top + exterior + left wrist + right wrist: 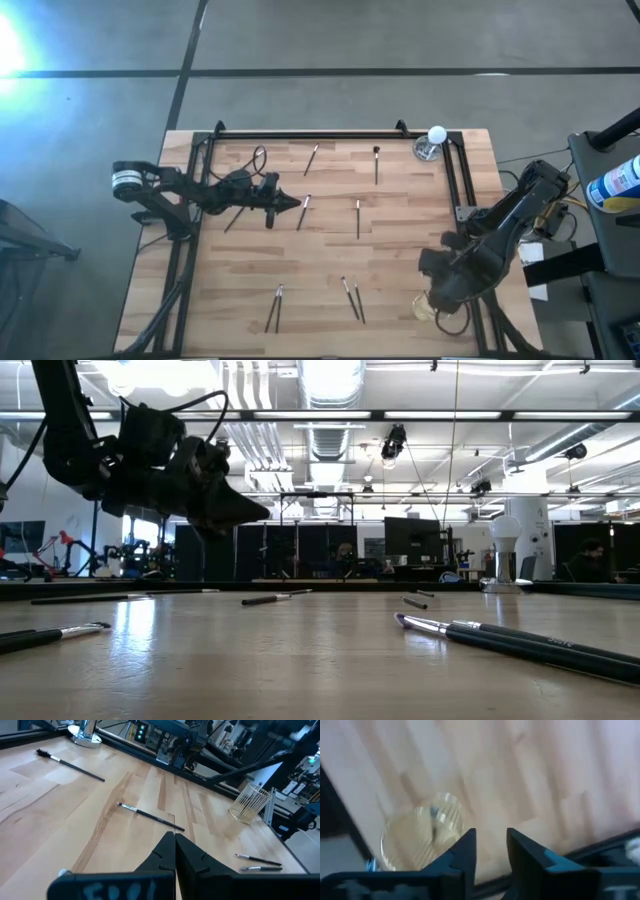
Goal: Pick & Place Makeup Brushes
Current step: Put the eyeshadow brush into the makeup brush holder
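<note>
Brushes are lying scattered singly and in pairs across the wooden table, none in either gripper. Your left gripper is hovering with its fingers pressed together, just beside one brush. Your right gripper is moving, fingers slightly apart, over the wire holder. Expect light, stiff, roll-prone sticks; you are best pinching mid-handle, off the bristles.
</note>
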